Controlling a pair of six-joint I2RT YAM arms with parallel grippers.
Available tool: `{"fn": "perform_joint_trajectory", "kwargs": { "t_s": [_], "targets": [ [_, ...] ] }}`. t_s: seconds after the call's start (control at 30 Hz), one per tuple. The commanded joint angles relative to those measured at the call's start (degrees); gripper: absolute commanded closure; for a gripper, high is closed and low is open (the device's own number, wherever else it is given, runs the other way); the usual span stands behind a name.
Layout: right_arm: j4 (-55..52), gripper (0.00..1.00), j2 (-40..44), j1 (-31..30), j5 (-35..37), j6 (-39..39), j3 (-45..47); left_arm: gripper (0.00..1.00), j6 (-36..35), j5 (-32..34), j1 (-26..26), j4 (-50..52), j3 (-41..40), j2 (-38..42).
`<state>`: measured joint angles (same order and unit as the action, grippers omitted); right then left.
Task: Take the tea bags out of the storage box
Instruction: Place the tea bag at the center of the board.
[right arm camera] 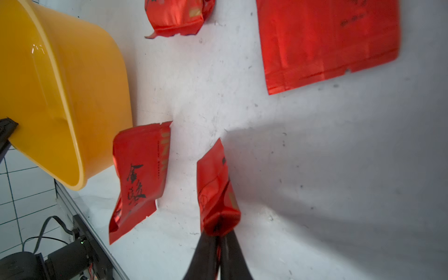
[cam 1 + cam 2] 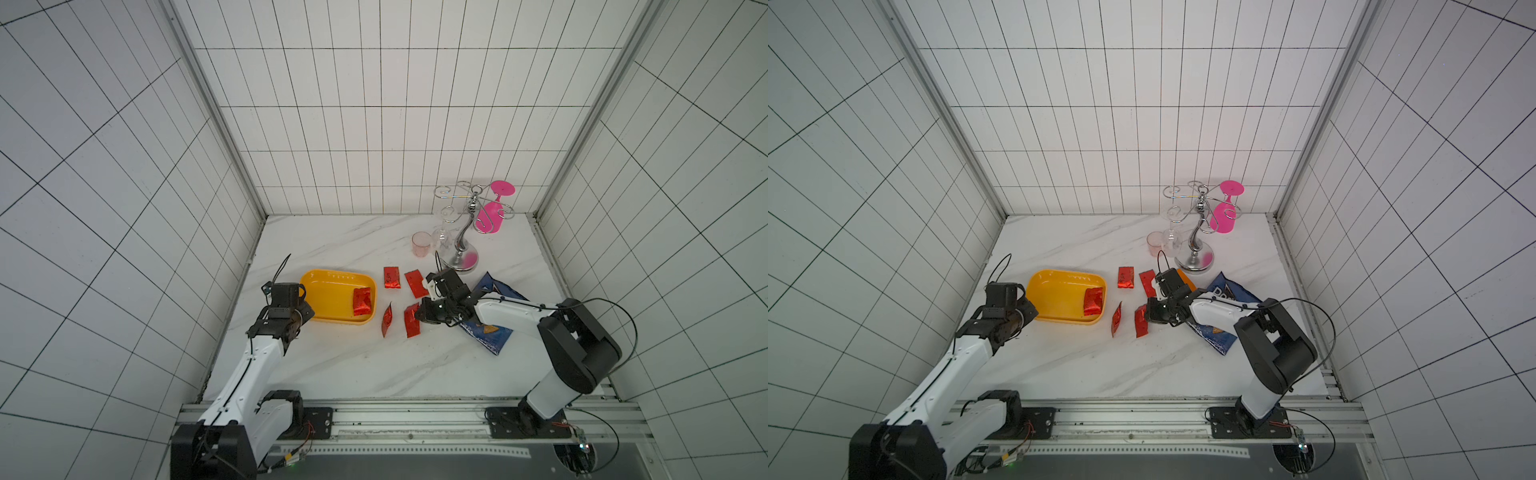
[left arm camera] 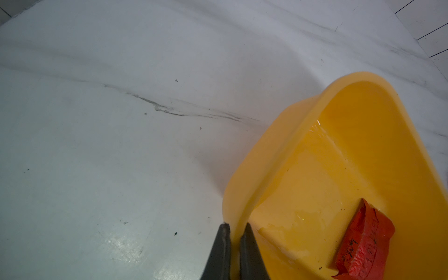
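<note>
Now left gripper clamps the near-left rim of the shallow yellow plastic tub; right gripper pinches a flat red foil sachet endwise, right of it. Crumpled red foil sachet lies inside, right end; we judge it light, slippery: pinch its raised edge.

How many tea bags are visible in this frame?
6. One red tea bag lies in the storage box. Four red lie on the table beside it: two farther back, two nearer, one pinched by the right end effector. One orange bag is partly hidden behind that arm.
</note>
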<state>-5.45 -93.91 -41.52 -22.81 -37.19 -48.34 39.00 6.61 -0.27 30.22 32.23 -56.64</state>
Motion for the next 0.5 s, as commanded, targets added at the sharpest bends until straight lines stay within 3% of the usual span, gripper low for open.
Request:
{"fn": "perform_joint_trajectory", "kwargs": {
  "t_s": [0.0, 0.13, 0.33, 0.47],
  "targets": [
    [-0.35, 0.68, 2.05, 1.16, -1.65, -0.09, 2.52, 1.0, -0.24, 0.68, 0.19, -1.3, -0.33, 0.55],
    [-5.97, 0.53, 6.65, 1.53, 0.9, 1.76, 1.58, 1.0, -0.24, 0.68, 0.19, -1.21, -0.51, 1.0],
    [-17.76, 0.5, 13.46, 0.29, 5.81, 5.68, -6.99, 1.0, -0.33, 0.29, 0.1, -1.21, -0.67, 1.53],
    [-22.04, 0.5, 8.43, -6.96, 7.43, 7.27, -17.47, 1.0, -0.33, 0.24, 0.1, -1.26, -0.9, 2.22]
  ]
}}
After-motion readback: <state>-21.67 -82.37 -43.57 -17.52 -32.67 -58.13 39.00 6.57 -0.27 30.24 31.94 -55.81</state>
